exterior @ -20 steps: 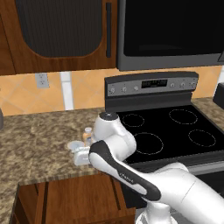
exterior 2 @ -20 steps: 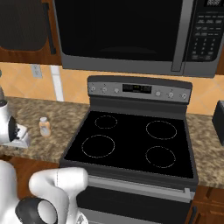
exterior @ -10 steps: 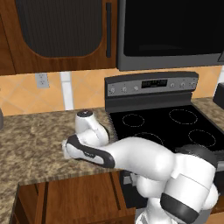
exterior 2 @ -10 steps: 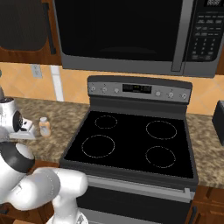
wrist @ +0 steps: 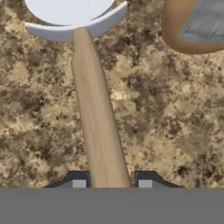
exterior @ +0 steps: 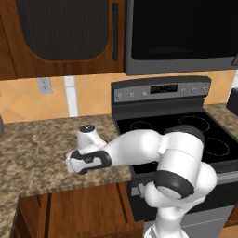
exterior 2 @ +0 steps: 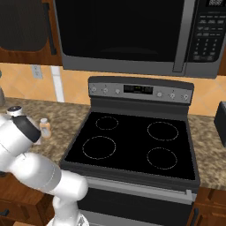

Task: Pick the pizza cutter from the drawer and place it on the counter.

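Observation:
The pizza cutter [wrist: 96, 118] fills the hand view, its tan wooden handle running up to the pale round wheel [wrist: 70, 15] at the top. My gripper [wrist: 111, 183] is shut on the lower end of the handle, a dark fingertip on each side. Speckled brown granite of the counter [wrist: 166, 131] lies right behind the cutter; I cannot tell whether the cutter touches it. In the left base view my hand [exterior: 74, 162] hangs low over the counter [exterior: 32, 158], left of the stove. Reddish-brown wood of the drawer [exterior: 69, 214] shows below the counter's front edge.
An orange-brown bottle with a grey label [wrist: 197, 26] stands on the counter just right of the wheel. This small bottle [exterior 2: 44, 127] stands near the black stove top [exterior 2: 132, 145]. My white arm [exterior: 139, 148] spans the counter's right end.
The arm has swung left and out over the counter, carrying the pizza cutter. The gripper has stayed shut on the handle.

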You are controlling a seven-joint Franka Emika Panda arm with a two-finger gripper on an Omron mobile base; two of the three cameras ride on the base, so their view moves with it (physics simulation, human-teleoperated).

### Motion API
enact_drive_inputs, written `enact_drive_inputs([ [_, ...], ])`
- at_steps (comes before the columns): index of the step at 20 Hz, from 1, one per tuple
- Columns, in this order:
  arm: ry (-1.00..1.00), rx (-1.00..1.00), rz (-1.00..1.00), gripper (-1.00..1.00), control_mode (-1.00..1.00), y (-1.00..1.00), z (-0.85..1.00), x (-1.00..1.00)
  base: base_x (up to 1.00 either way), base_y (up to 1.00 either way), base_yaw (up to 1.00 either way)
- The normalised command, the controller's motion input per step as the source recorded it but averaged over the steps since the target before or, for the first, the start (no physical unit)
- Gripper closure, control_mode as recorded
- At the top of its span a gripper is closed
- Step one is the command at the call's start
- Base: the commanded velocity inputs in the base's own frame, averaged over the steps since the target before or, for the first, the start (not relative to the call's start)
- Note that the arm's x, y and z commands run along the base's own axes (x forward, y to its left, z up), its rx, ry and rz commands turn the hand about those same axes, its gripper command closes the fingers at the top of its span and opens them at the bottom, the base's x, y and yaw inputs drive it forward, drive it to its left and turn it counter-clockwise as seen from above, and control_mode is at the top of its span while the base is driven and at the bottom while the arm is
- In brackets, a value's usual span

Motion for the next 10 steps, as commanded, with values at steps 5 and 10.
enact_drive_inputs([
  [5, 0.00, 0.00, 0.00, 1.00, -1.00, 0.13, -0.12, 0.35, 0.00, 0.00, 0.00],
  [10, -0.01, 0.00, 0.00, 1.00, -1.00, 0.16, -0.22, 0.37, 0.00, 0.00, 0.00],
])
